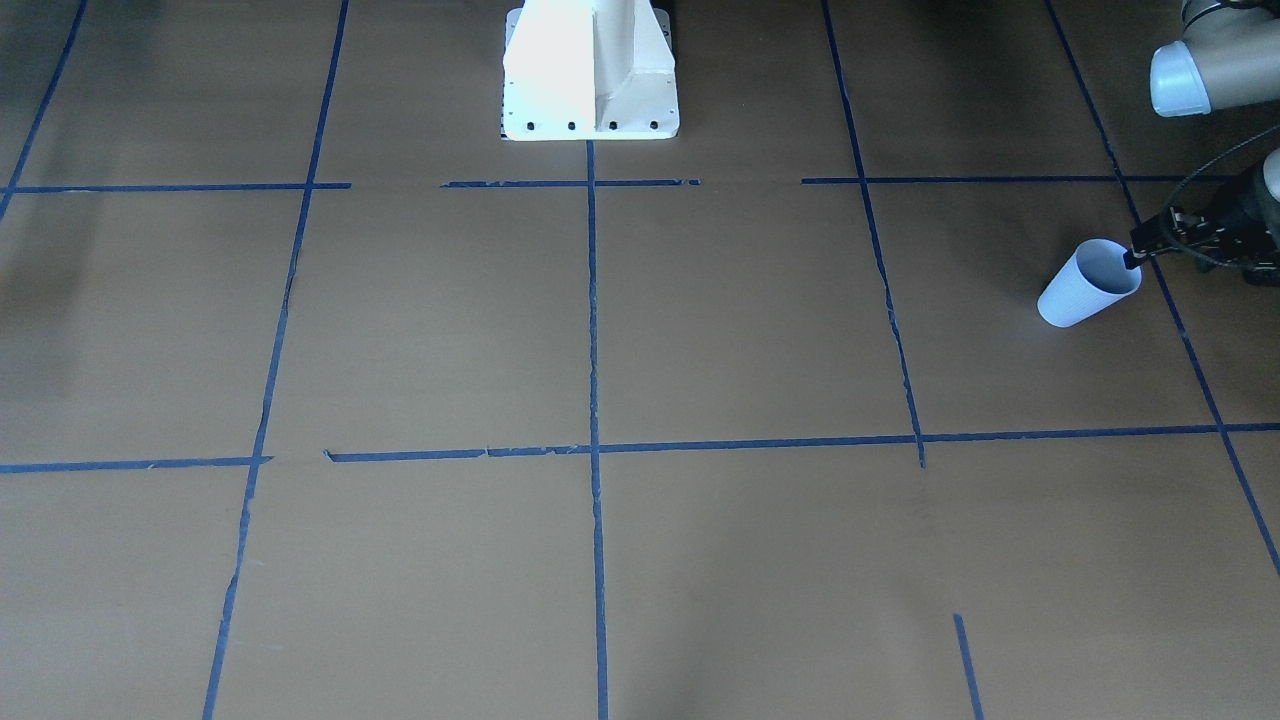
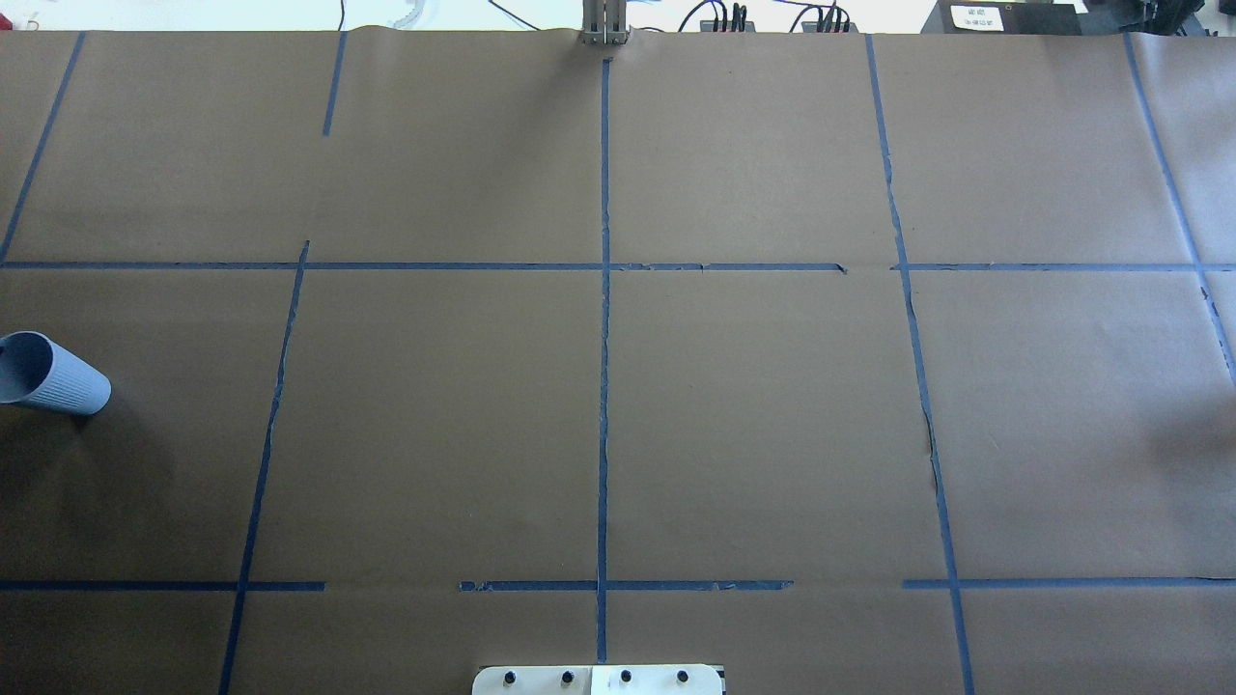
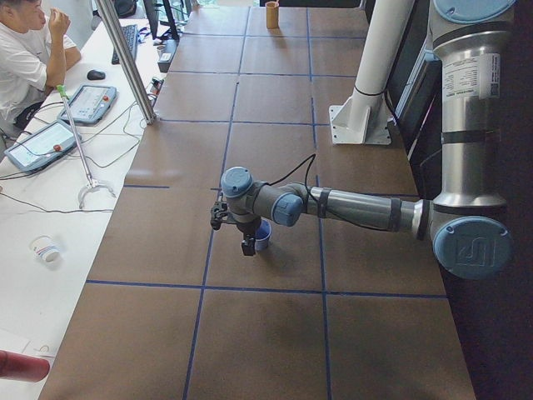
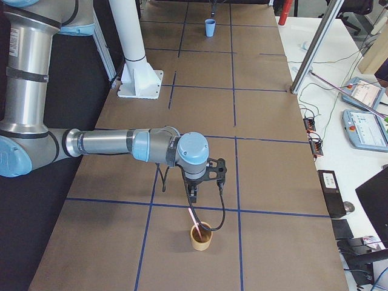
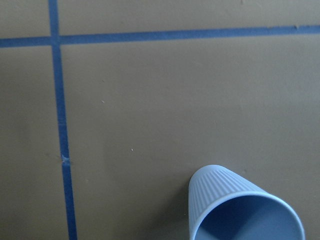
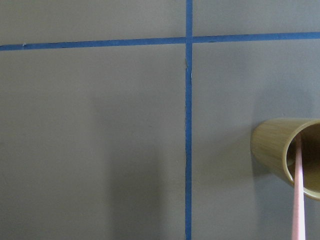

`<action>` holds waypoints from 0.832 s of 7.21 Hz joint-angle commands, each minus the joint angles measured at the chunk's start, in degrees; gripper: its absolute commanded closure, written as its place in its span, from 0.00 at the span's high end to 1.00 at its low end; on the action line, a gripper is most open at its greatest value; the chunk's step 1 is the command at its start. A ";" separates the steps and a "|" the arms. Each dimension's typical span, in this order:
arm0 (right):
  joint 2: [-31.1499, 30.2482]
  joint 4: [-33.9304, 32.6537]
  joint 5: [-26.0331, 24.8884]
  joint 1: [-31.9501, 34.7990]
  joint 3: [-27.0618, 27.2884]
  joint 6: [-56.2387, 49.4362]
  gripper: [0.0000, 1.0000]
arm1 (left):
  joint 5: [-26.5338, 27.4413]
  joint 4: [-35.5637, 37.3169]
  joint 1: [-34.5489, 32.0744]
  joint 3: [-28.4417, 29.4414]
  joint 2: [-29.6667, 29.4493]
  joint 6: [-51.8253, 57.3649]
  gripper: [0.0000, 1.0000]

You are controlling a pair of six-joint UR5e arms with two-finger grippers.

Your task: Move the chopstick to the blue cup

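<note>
The blue cup (image 1: 1088, 283) stands near the table's end on my left side; it also shows in the overhead view (image 2: 48, 372) and the left wrist view (image 5: 240, 207). My left gripper (image 1: 1134, 258) is at the cup's rim, its fingertips open. The pink-orange chopstick (image 4: 194, 219) leans in a bamboo cup (image 4: 201, 237) near the opposite end, its lower end inside. It also shows in the right wrist view (image 6: 297, 200). My right gripper (image 4: 193, 195) is at the chopstick's upper end; it is open.
The white robot pedestal (image 1: 590, 70) stands at the table's robot-side middle. Blue tape lines (image 2: 603, 338) cross the brown table. A metal post (image 3: 125, 58) and an operator's desk with tablets (image 3: 87, 104) line the far side.
</note>
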 commanded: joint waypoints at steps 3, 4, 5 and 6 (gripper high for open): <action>-0.05 0.00 1.27 0.06 -0.45 -0.07 1.00 | 2.34 -1.83 3.83 0.76 0.07 -2.01 0.38; -0.13 0.00 1.27 -0.03 -0.45 0.01 1.00 | 2.44 -1.74 4.27 1.37 -0.11 -2.01 0.15; -0.14 0.00 1.36 -0.03 -0.45 0.01 1.00 | 2.36 -1.74 4.37 1.46 -0.19 -2.18 0.05; -0.14 0.00 2.32 -0.03 -0.54 0.01 1.00 | 2.27 -1.74 4.37 1.37 -0.37 -2.27 0.00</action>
